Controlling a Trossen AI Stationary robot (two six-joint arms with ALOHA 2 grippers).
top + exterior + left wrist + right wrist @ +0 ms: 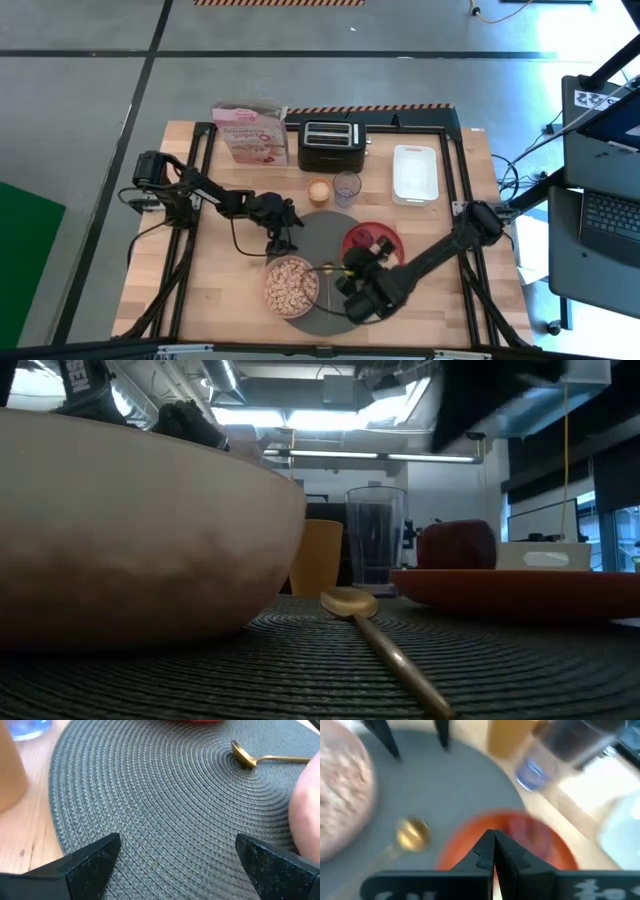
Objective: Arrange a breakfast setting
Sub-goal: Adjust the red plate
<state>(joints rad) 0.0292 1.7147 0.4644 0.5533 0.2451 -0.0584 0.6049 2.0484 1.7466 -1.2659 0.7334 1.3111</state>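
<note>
Left arm (200,190): we see dark, near-black links with rounded joint housings, chunky at the base.
Left arm cable: we spot a thin black lead looping beside the shoulder.
Left gripper (177,862): two matte black fingers with a grainy, speckled texture, wedge-shaped, tapering to blunt points.
Right arm (440,252): same black finish, a long slim forearm link running from a rounded shoulder block.
Right gripper (493,851): we have two flat black fingers with angular stepped edges, mounted on a broad black crossbar.
Right gripper marking: white lettering on the crossbar, too cut off for us to read.
Low view marking: white letters on a dark arm housing, only partly visible.
</note>
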